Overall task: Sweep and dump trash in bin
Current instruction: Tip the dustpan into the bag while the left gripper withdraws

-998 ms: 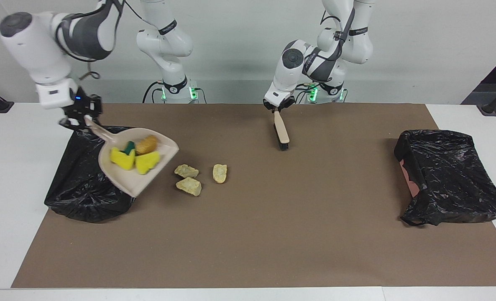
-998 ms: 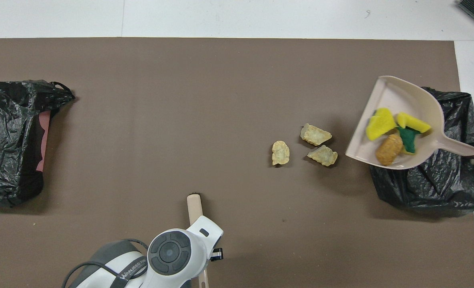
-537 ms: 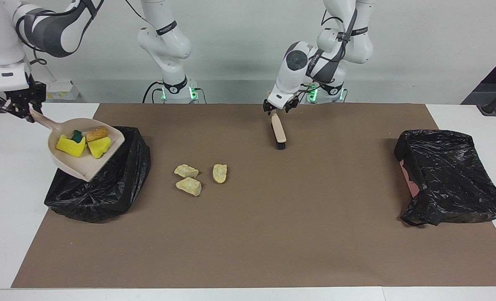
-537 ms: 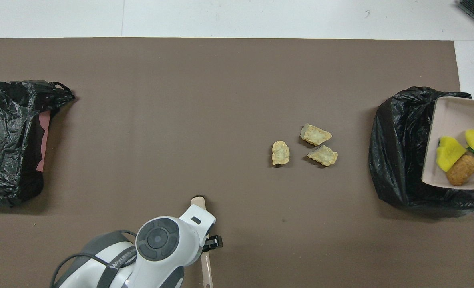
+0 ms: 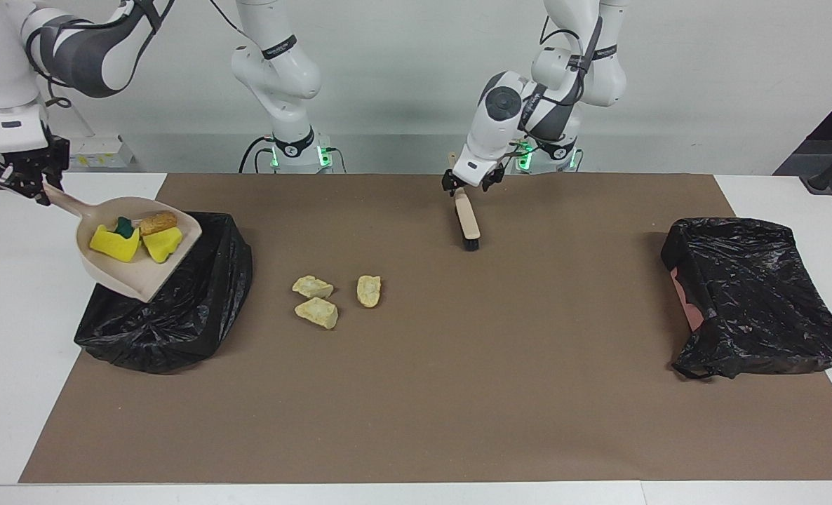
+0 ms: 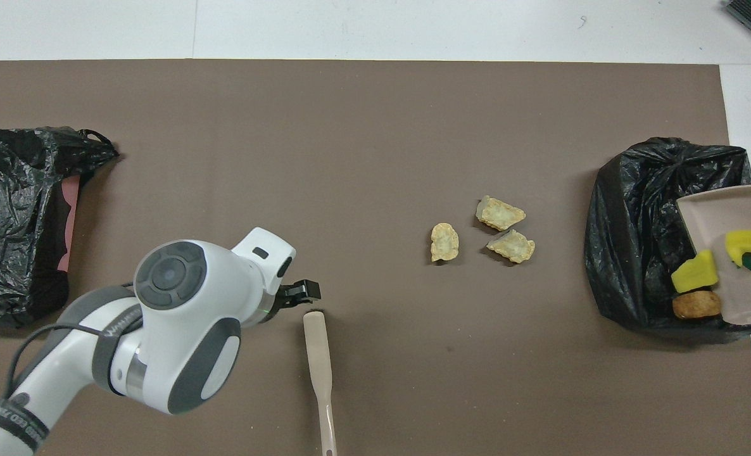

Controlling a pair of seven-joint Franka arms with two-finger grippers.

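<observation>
**Containers**
- Black bag-lined bin (image 5: 177, 330) stands at the right arm's end of the desk (image 5: 9, 337). The plastic is crumpled and glossy and the mouth is slack. I cannot see what is inside.
- Dustpan (image 5: 132, 277) is held in the air over this bin, tilted, with its lip down toward the bag.
- The pan holds two bright yellow chunks (image 5: 114, 242), one orange-brown chunk (image 5: 158, 223) and a dark green piece (image 5: 125, 226). In the overhead view they are bunched at the pan's robot-side edge.
- Second black bag (image 5: 746, 294) is at the left arm's end, flatter and wrinkled, with a pinkish patch showing at one edge. Its contents are hidden.

**Loose on the mat**
- Three pale crumbly chunks (image 5: 317, 313) lie on the brown mat (image 5: 458, 407) beside the first bin, toward the middle of the desk. They sit close together, each clear of the others.
- Brush (image 5: 468, 223) lies flat on the mat nearer to the robots than the chunks, with nothing holding it.

**Materials and shapes**
- Dustpan: smooth beige plastic, a scoop with a flared lip and a slim handle.
- Brush: long pale handle with dark bristles at one end.
- Yellow chunks: foam-like and wedge-shaped.
- Orange-brown chunk: rounded.
- Pale chunks: rough and flaky.
- Mat: matt and flat.

**Arms**
- Right gripper (image 5: 27, 184): jaws clamped on the dustpan's handle.
- Left gripper (image 5: 468, 181): beside the brush's bristle end and apart from it. Its jaws are wide apart.
</observation>
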